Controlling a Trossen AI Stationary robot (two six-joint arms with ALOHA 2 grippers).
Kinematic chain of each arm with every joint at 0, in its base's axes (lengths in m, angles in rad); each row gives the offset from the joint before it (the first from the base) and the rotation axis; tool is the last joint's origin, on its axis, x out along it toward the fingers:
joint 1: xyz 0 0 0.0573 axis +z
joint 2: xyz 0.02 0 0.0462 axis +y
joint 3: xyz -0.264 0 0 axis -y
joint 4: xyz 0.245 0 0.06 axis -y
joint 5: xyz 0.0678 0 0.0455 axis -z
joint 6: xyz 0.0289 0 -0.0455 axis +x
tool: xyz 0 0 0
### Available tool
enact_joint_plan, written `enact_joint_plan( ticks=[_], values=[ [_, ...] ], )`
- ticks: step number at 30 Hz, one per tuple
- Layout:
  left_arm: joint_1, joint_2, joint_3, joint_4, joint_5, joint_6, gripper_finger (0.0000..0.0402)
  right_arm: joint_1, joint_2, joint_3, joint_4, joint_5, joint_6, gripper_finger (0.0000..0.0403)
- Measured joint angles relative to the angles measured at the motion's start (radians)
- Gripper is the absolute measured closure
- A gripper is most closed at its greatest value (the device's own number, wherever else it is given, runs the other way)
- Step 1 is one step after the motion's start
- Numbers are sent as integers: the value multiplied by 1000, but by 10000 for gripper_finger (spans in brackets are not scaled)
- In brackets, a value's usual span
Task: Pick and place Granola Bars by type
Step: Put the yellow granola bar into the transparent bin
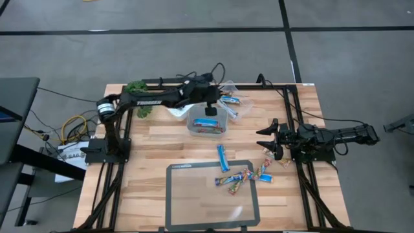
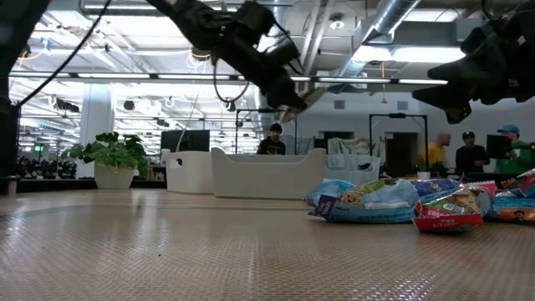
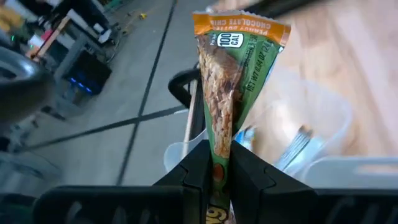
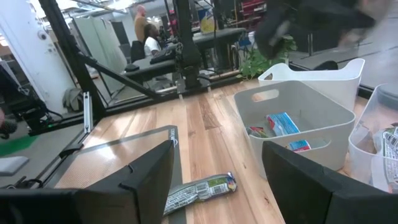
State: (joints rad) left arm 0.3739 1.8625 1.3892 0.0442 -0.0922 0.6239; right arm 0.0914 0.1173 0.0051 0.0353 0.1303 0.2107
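My left gripper [image 3: 221, 163] is shut on an orange, green and brown granola bar [image 3: 231, 87]. It hangs over the tubs at the table's far middle [image 1: 212, 109]. The grey tub [image 1: 207, 122] below holds blue bars [image 4: 281, 122]. More bars lie flat on the table: a blue one [image 1: 222, 157], a mixed cluster [image 1: 242, 178] on a clear mat, and one [image 4: 200, 190] just ahead of my right gripper. My right gripper [image 4: 217, 149] is open, off the table at the right side [image 1: 266, 139]. My left gripper pinches the granola bar between its two fingers at one end of the wrapper [image 3: 222, 144]. The rest of the bar sticks straight out past the fingertips, along the fingers. The bar is lifted clear, above the clear tubs.
A clear tub [image 1: 229, 105] with bars stands right of the grey one, and a white tub [image 4: 323, 74] left of the grey one. A green plant [image 1: 138, 90] sits at the far left corner. The clear mat [image 1: 194, 200] covers the near middle. People stand in the room beyond.
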Motion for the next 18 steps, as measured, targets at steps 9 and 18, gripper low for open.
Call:
enact_joint_plan(
  ticks=[9,18],
  values=[
    [4,199,261,-214,-56,387,363,0,0,0,0,0,0,163],
    [10,338,435,-368,-72,554,363,0,0,0,0,0,0,163]
  ],
)
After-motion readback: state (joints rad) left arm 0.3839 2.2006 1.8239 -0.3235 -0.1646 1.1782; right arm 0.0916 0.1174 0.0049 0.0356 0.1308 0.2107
